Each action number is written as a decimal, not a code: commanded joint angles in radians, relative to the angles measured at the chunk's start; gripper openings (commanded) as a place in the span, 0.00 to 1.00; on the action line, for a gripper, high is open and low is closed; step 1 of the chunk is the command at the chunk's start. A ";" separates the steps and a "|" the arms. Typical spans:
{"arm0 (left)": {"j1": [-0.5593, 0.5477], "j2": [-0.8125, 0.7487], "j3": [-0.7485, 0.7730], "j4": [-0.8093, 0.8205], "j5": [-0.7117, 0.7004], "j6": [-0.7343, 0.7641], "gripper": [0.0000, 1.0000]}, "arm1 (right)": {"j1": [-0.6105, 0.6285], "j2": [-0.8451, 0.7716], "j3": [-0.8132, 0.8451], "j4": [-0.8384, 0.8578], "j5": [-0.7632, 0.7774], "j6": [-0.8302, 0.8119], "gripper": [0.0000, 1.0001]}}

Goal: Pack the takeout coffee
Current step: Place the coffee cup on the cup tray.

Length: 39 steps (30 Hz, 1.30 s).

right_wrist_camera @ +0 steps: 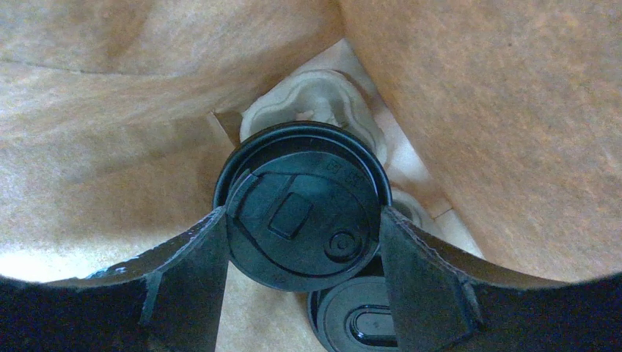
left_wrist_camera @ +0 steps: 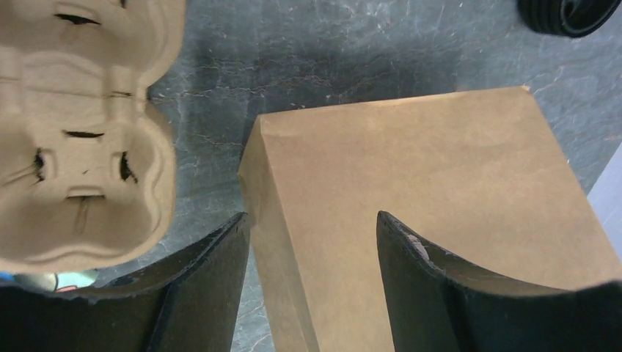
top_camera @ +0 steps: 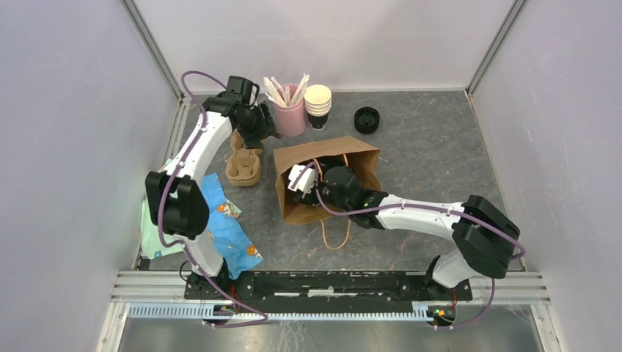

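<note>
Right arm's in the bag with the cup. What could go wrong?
1. The right fingers grip the takeout coffee at its lid; once released, it could tip onto the second black lid.
2. The brown bag walls crowd the arm, and the left fingers stand open, off it; withdrawing might drag the bag.

A dark grey, mottled counter (top_camera: 440,147) with pale scuffs fills the middle. Plain, pale lavender-white walls close it in: a left wall (top_camera: 66,147) at 9 o'clock, a back wall (top_camera: 330,37) at 12, a right wall (top_camera: 565,110) at 3. Aluminium posts (top_camera: 154,51) rise at 11 and 1 o'clock. An aluminium rail (top_camera: 147,280) runs along 6 o'clock. The light is soft and even, the shadows faint.
</note>
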 commanded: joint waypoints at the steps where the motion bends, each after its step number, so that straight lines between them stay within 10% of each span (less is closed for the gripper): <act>1: 0.000 0.035 0.007 0.072 0.114 0.087 0.70 | -0.007 0.015 0.065 0.015 -0.011 0.009 0.00; 39: -0.081 0.012 -0.295 0.186 0.265 0.109 0.57 | -0.008 0.069 0.047 0.097 0.103 -0.083 0.00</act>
